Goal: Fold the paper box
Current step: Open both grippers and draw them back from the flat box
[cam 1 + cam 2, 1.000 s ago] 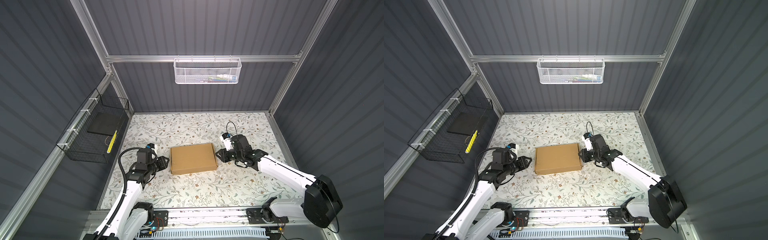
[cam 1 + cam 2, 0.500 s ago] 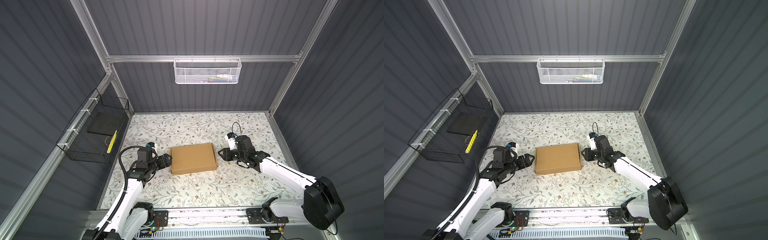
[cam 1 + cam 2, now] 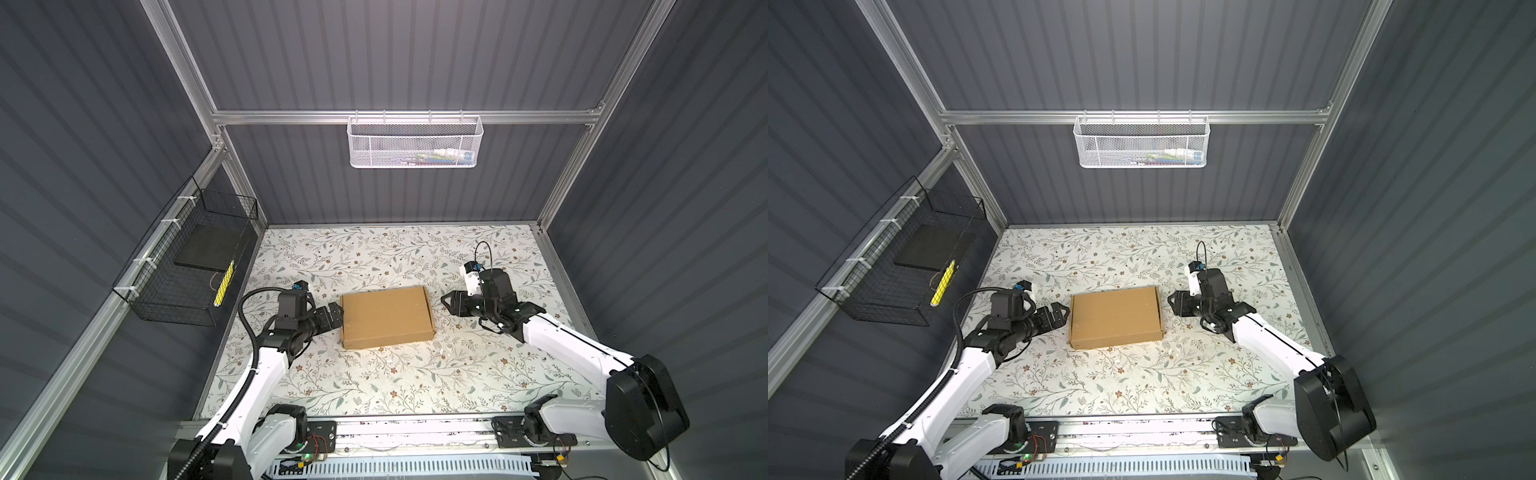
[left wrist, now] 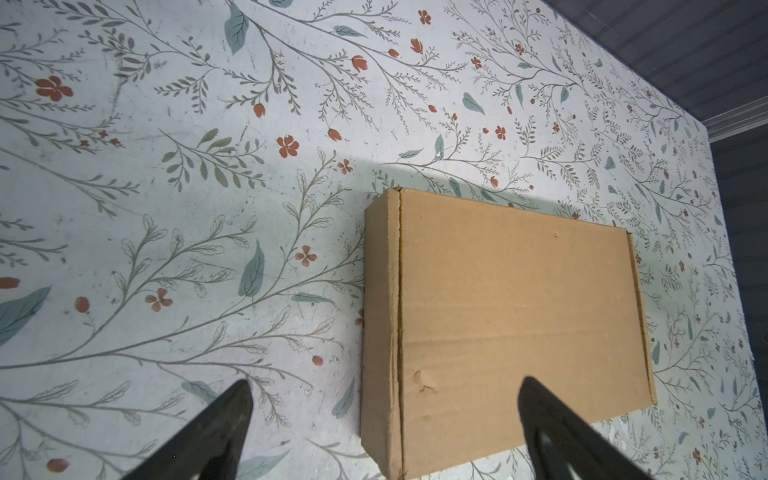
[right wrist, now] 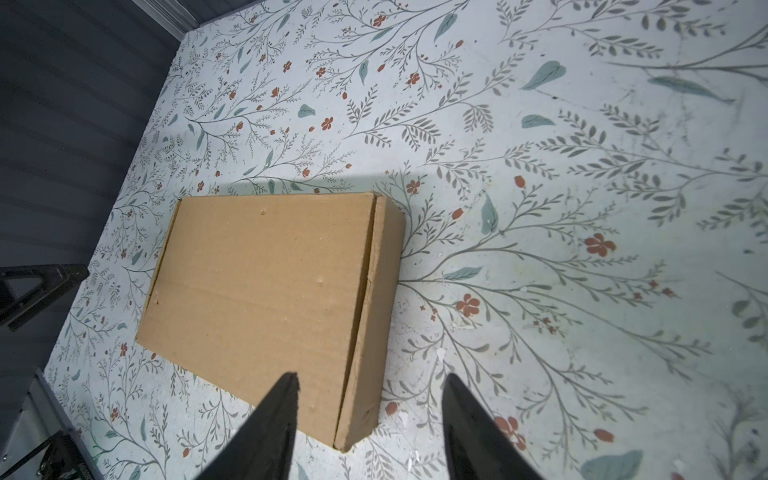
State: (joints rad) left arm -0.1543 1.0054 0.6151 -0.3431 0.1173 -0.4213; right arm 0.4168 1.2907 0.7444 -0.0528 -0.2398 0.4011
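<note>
The paper box (image 3: 386,318) (image 3: 1115,318) is plain brown cardboard and lies shut and flat on the floral table in both top views. My left gripper (image 3: 337,311) (image 3: 1061,311) is at the box's left end, open, with nothing in it. In the left wrist view the gripper (image 4: 385,384) has its jaws spread wide to either side of the box's (image 4: 519,324) end wall. My right gripper (image 3: 446,301) (image 3: 1173,301) hangs open a short way off the right end. In the right wrist view the gripper (image 5: 372,377) frames a corner of the box (image 5: 257,291).
A black wire basket (image 3: 187,266) on the left wall holds a black slab (image 3: 205,249) and a yellow strip. A white mesh basket (image 3: 415,141) hangs on the back wall. The arms' rail (image 3: 415,432) runs along the table's front edge.
Both grippers have opened. The left one has crept closer to the box's left end. The right one has drawn back a little from the right end. The box has not moved.
</note>
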